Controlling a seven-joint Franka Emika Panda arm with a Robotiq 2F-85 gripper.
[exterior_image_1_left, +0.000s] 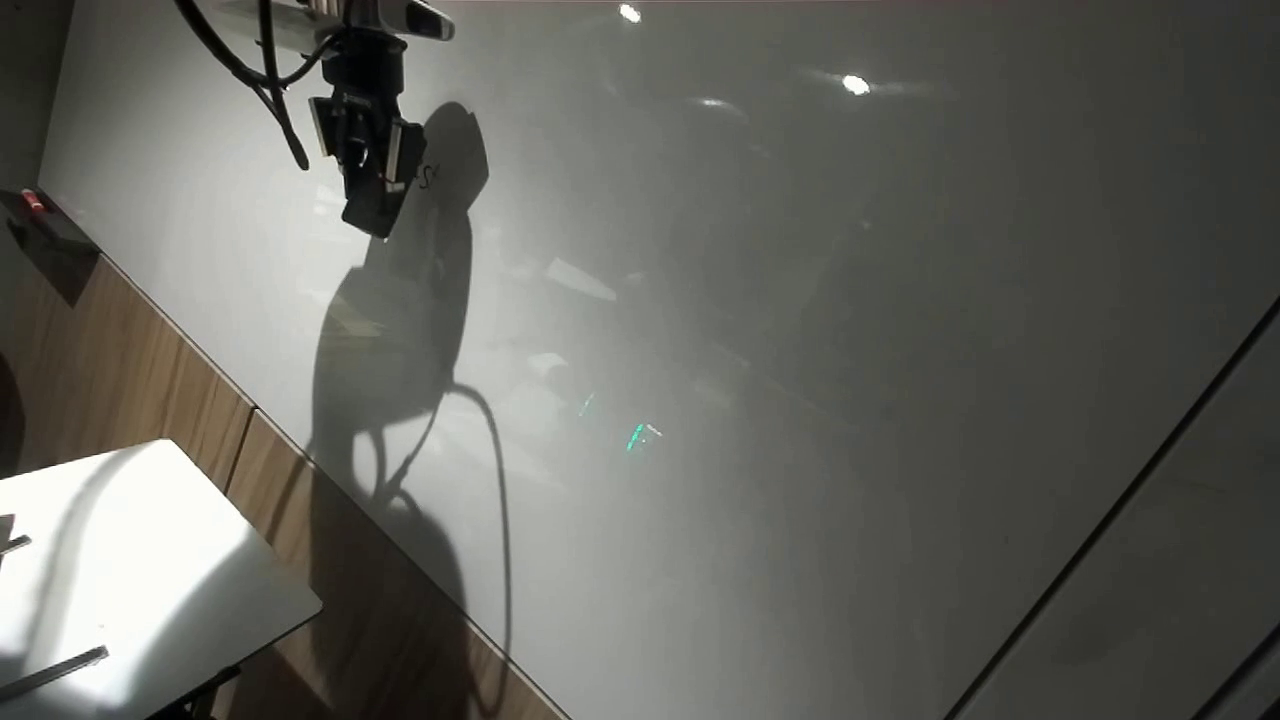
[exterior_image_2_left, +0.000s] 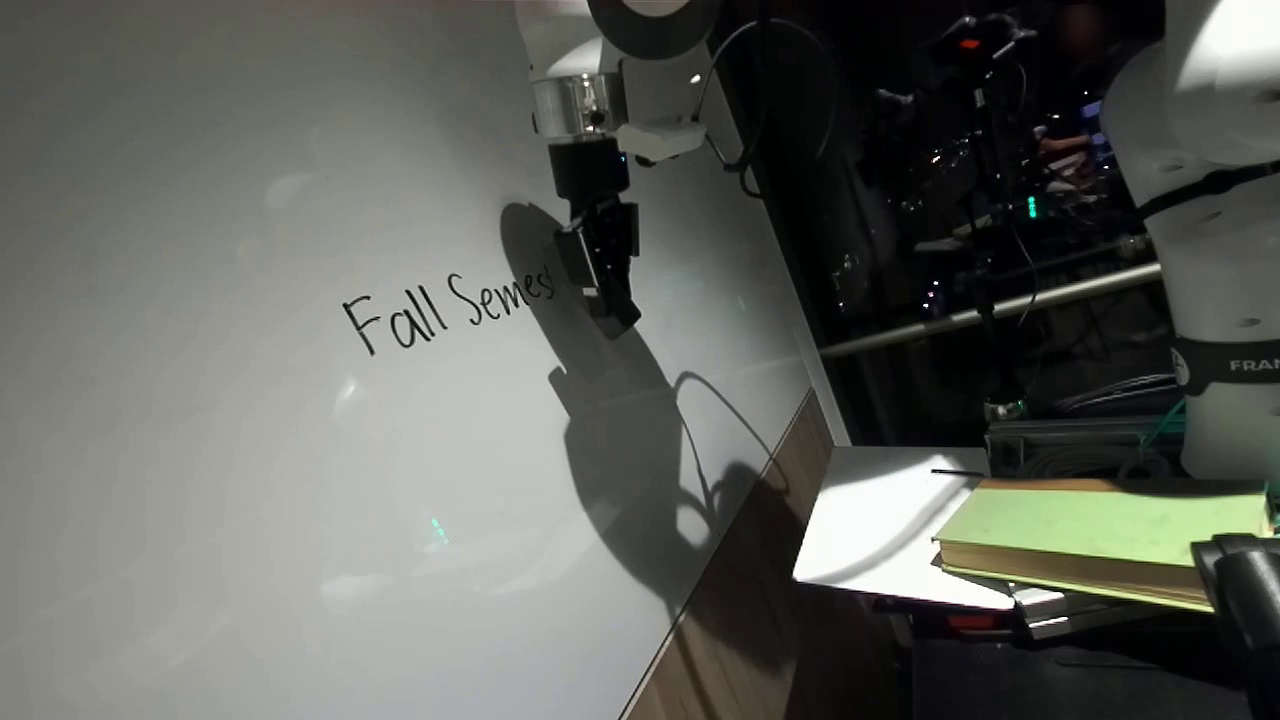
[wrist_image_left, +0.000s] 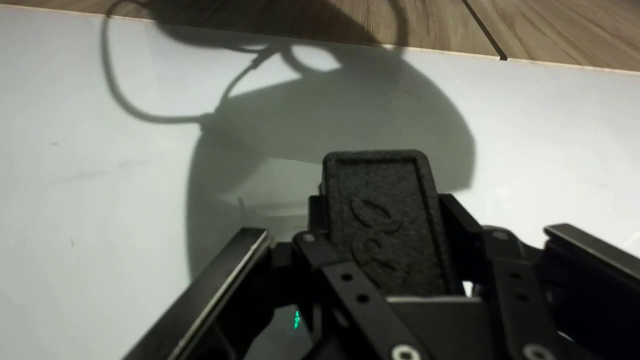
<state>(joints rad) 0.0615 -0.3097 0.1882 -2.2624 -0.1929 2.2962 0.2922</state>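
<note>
Gripper (exterior_image_2_left: 606, 275) holds a blk whiteboard eraser (wrist_image_left: 385, 225) by its sides, far end sticking out past the fingertips (wrist_image_left: 461, 217). Eraser's in front of the whiteboard (exterior_image_2_left: 200, 450), just beside the tail of the "Fall Semest" lettering (exterior_image_2_left: 467, 300); contact w/ board: can't tell. Main risk IMO: twist or slip in the grip, b/c a push on that overhanging end levers vs. the fingertips. Sideways drift could smudge the lettering, it's so close. Shadow (exterior_image_2_left: 640, 440) falls there too, so depth's easy to misjudge, poss. hard bump. Looped cable (exterior_image_1_left: 268, 50) might snag if the arm turns.
</note>
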